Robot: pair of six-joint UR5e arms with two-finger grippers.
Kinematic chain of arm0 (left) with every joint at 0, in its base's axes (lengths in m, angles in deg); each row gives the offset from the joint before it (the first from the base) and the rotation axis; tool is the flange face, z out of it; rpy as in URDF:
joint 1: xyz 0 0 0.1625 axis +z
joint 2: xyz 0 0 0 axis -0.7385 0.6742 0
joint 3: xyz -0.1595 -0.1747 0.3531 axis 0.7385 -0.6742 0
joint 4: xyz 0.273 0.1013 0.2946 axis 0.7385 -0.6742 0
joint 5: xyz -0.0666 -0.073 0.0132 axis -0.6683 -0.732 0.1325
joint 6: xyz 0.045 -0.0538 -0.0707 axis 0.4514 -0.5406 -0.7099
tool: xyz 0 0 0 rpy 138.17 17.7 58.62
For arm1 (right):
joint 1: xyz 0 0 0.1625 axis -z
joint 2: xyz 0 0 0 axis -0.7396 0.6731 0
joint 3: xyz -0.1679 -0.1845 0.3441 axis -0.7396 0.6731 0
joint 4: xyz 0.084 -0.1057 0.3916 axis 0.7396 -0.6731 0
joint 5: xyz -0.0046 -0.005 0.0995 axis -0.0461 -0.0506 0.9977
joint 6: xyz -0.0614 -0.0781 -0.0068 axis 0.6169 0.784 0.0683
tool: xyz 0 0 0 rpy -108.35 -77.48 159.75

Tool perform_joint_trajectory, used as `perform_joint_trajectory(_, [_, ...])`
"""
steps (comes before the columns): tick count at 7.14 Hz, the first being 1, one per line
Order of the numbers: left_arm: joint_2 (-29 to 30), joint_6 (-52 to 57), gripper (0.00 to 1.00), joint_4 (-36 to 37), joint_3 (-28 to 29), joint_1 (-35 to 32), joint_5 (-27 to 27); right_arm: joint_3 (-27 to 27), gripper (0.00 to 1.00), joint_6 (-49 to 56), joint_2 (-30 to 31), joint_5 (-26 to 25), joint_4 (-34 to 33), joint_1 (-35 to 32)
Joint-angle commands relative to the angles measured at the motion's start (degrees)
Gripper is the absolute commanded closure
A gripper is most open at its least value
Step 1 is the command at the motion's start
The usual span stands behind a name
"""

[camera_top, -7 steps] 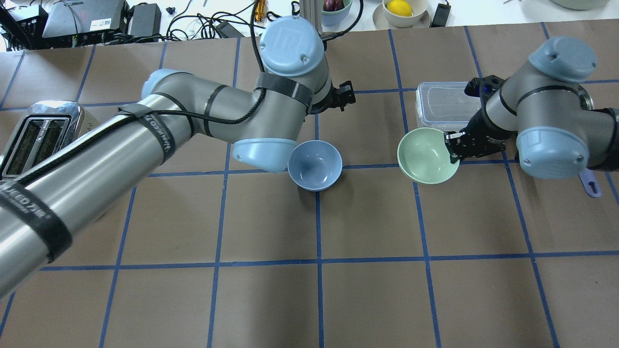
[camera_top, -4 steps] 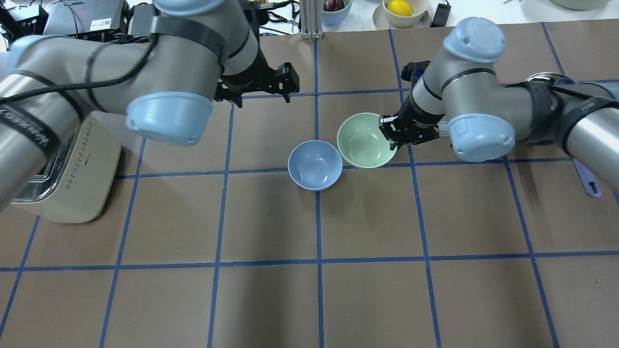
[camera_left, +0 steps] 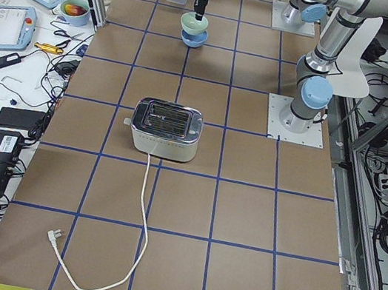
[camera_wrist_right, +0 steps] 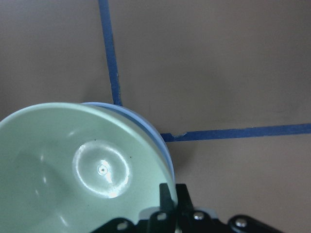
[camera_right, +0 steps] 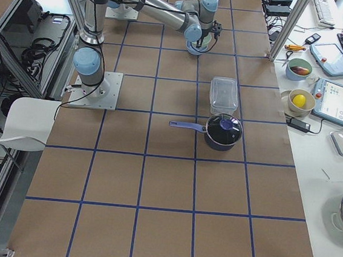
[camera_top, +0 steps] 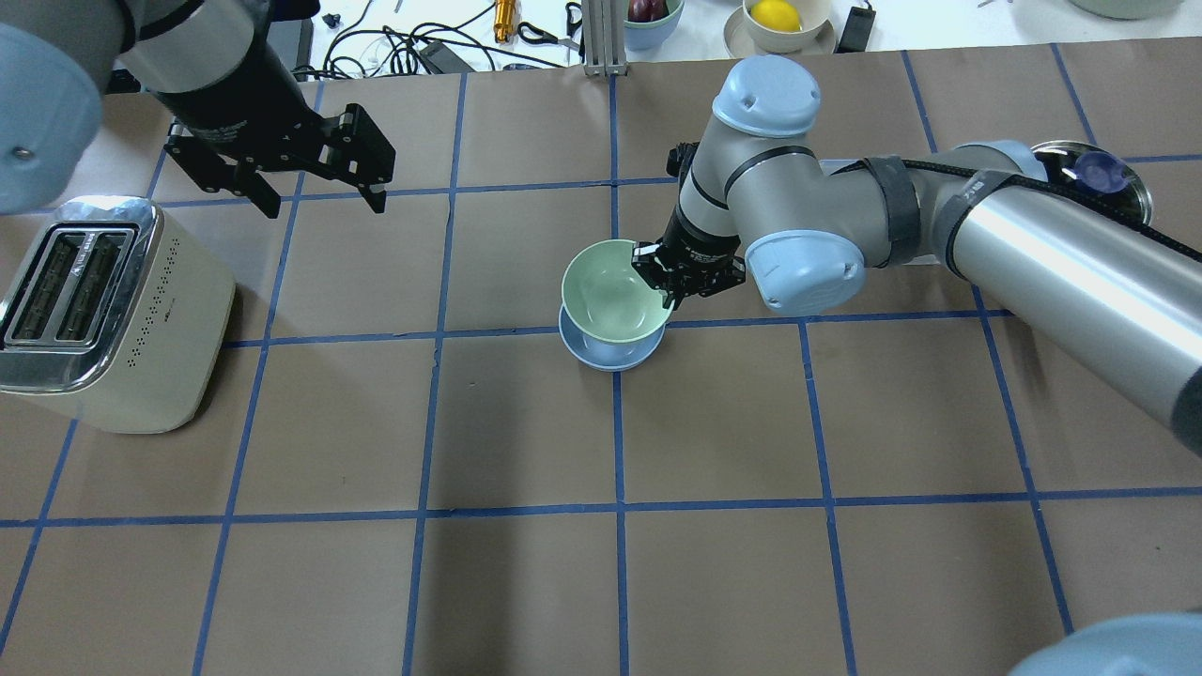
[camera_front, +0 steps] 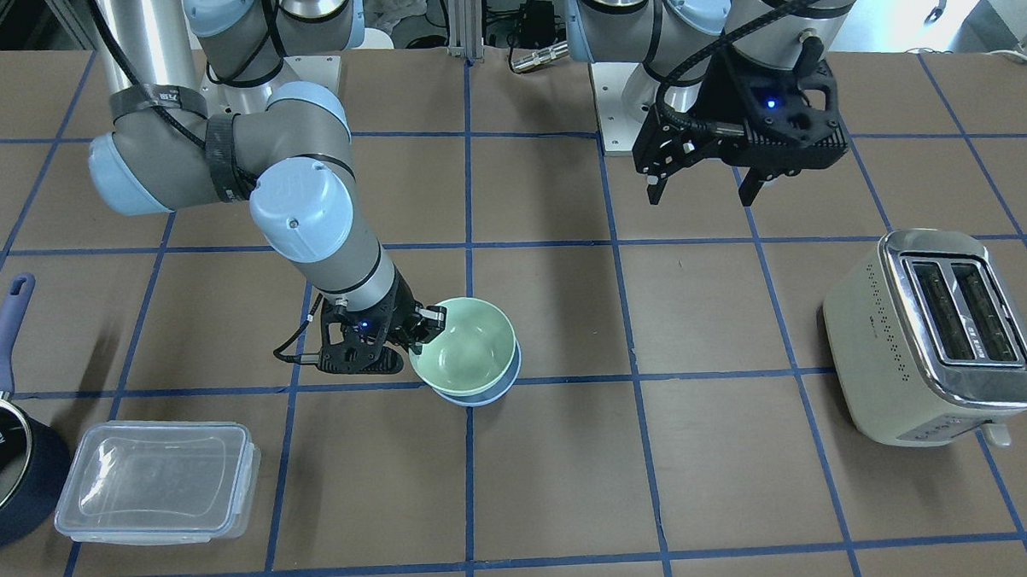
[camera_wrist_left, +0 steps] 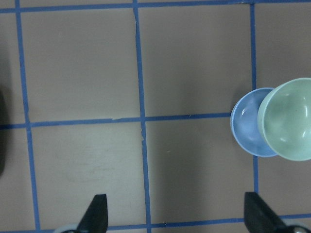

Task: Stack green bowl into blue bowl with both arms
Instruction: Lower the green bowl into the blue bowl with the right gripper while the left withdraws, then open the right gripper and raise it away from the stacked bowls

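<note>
Standing well clear of green bowl (camera_front: 464, 350): toaster (camera_front: 934, 342) | container (camera_front: 153, 480) | saucepan (camera_front: 7, 477)

The green bowl (camera_top: 610, 291) has been carried by the right gripper (camera_top: 674, 282) from a spot well apart on the right of the blue bowl (camera_top: 610, 357), past a position just beside it, to one over it. Only a crescent of blue rim is now seen. It appears slightly tilted; whether it has been seated cannot be settled. The left gripper (camera_top: 324, 207) has been drawn away from the bowls toward the toaster (camera_top: 113, 310), which has been uncovered.
</note>
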Motion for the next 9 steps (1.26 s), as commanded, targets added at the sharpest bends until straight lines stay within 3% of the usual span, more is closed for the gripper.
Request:
perform_joint_trajectory(1, [-0.48,-0.11,0.00,0.84,0.69,0.44,0.13,0.34,0.83,0.06,-2.55,-0.04,-0.12,-0.18])
perform_joint_trajectory(2, [-0.74,-0.11,0.00,3.03,0.25,0.87,0.21,0.26,0.35,0.14,-3.00,0.13,-0.12,-0.18])
perform_joint_trajectory(4, [-1.01,-0.11,0.00,3.49,-0.10,0.79,0.21,1.47,0.18,0.32,-2.48,-0.13,0.23,-0.09])
perform_joint_trajectory(5, [-1.09,-0.20,0.00,3.41,-0.28,0.87,0.30,4.62,0.00,0.32,-1.17,-2.13,2.93,0.00])
perform_joint_trajectory(7, [-1.18,-0.38,0.00,3.49,-0.63,0.70,0.13,12.96,0.00,1.11,3.91,-5.99,18.95,1.48])
perform_joint_trajectory(8, [-1.18,-0.38,0.00,3.49,-0.63,0.70,0.21,16.74,0.00,1.98,5.33,-9.50,24.78,3.23])
perform_joint_trajectory(9, [-1.18,-0.38,0.00,3.49,-0.63,0.61,0.21,18.87,0.00,3.38,7.00,-9.79,29.54,5.69])
